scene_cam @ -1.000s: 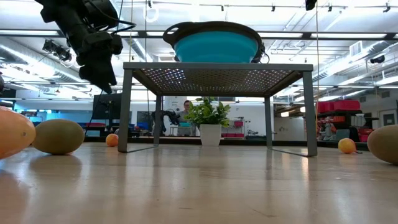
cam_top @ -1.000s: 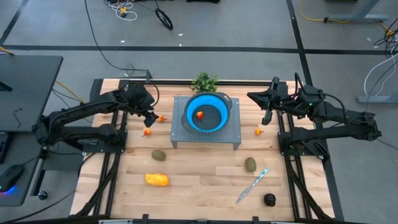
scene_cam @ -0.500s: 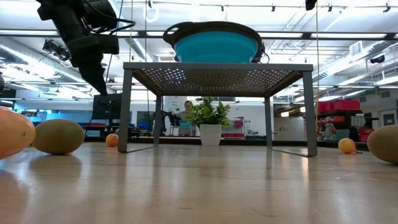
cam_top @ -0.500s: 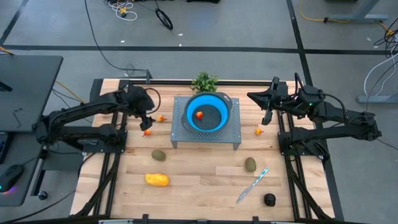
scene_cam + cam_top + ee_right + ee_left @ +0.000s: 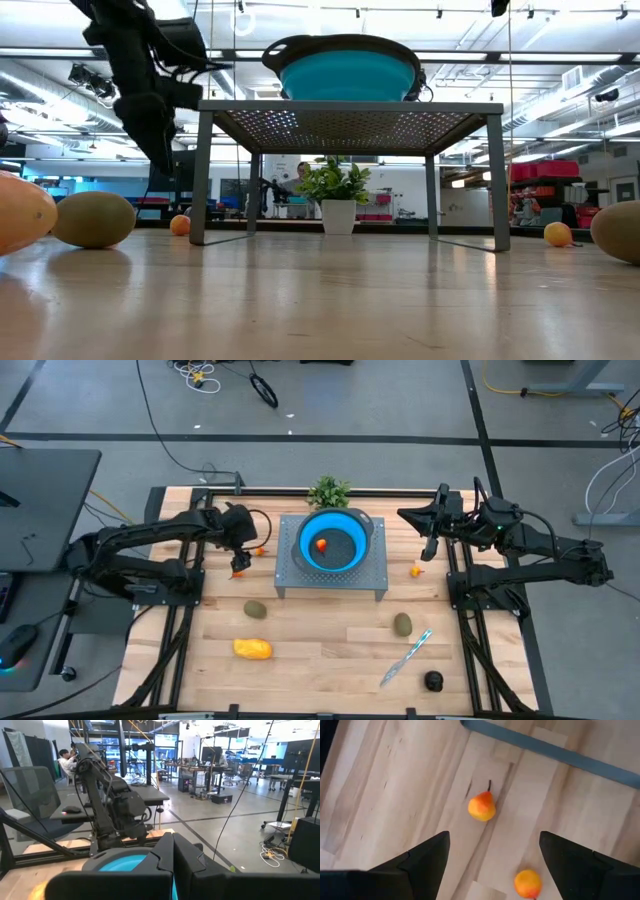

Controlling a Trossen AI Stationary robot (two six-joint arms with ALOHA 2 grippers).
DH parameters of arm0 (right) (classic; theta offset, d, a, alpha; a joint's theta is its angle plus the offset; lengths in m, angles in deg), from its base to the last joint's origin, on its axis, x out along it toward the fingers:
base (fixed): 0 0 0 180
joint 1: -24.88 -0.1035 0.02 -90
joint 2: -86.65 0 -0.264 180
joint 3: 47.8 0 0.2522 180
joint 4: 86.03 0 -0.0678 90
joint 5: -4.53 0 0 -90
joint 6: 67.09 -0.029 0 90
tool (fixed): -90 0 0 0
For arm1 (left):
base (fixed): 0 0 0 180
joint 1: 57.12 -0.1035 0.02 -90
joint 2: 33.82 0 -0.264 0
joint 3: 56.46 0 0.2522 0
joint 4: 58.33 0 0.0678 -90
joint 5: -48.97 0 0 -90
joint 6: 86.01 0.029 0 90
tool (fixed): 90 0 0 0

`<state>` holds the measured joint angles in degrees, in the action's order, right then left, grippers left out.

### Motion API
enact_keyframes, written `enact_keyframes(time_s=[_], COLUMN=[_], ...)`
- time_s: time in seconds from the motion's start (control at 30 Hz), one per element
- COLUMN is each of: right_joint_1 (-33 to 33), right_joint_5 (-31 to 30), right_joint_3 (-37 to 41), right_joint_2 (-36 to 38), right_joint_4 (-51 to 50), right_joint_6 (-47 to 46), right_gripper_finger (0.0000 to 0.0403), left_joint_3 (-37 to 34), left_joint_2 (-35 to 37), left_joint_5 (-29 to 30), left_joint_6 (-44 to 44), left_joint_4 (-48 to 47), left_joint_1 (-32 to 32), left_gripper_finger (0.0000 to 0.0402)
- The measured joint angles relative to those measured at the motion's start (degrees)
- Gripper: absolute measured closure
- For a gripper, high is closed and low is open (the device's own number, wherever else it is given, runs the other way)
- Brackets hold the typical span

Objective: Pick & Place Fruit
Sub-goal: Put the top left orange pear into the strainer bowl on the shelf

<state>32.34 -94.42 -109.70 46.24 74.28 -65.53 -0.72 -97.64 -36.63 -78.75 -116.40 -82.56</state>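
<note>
Two tiny orange fruits point(image 5: 481, 806) point(image 5: 527, 882) lie on the wooden table left of the grey stand point(image 5: 332, 582). My left gripper point(image 5: 494, 836) hangs open above them, pointing steeply down and touching neither; it also shows in the high view point(image 5: 239, 560) and the low view point(image 5: 158, 160). The blue bowl point(image 5: 332, 542) on the stand holds one orange-red fruit point(image 5: 320, 544). My right gripper point(image 5: 428, 550) stays shut and level, high at the right of the stand.
On the table lie an orange fruit point(image 5: 416, 570), two olive-brown ovals point(image 5: 256, 609) point(image 5: 402, 624), a yellow-orange oblong point(image 5: 253, 649), a near-black round fruit point(image 5: 433, 681) and a knife point(image 5: 406, 656). A green plant sprig point(image 5: 328, 490) stands behind the stand.
My left gripper has come down toward the table and a little toward its near edge, over the small orange fruits, and it has rolled about its own axis. The fruits have not moved.
</note>
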Motion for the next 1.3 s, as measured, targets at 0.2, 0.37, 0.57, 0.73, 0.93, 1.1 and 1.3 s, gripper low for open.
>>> enact_keyframes(time_s=[0.2,0.37,0.57,0.73,0.93,1.1,1.3], right_joint_1=[-0.01,-0.02,-0.01,-0.02,-0.02,0.01,0.0], right_joint_5=[0.0,0.0,0.0,0.0,-1.0,-2.93,-2.99], right_joint_3=[0.0,0.0,0.0,0.0,0.0,0.0,0.0], right_joint_2=[0.0,-0.01,0.0,0.01,0.01,-0.01,0.01], right_joint_4=[-0.29,-0.29,-0.29,-0.29,-0.32,-0.32,-0.3], right_joint_6=[0.0,0.0,0.0,0.0,0.02,0.02,0.02], right_gripper_finger=[0.0403,0.0403,0.0403,0.0403,0.0403,0.0403,0.0403], left_joint_3=[0.0,0.0,0.0,-0.05,-4.61,-7.19,-8.39], left_joint_2=[-5.15,-8.35,-9.8,-10.11,-10.07,-10.07,-10.04], left_joint_5=[-0.1,-0.64,0.1,0.08,-0.08,-0.08,-0.41], left_joint_6=[0.59,2.05,7.84,10.22,9.99,10.2,11.41], left_joint_4=[3.29,5.58,9.29,12.39,18.39,20.13,21.25], left_joint_1=[0.05,0.05,0.01,0.01,-0.12,-0.12,-0.12], left_gripper_finger=[0.0087,0.0087,0.0091,0.0107,0.0126,0.0129,0.0129])
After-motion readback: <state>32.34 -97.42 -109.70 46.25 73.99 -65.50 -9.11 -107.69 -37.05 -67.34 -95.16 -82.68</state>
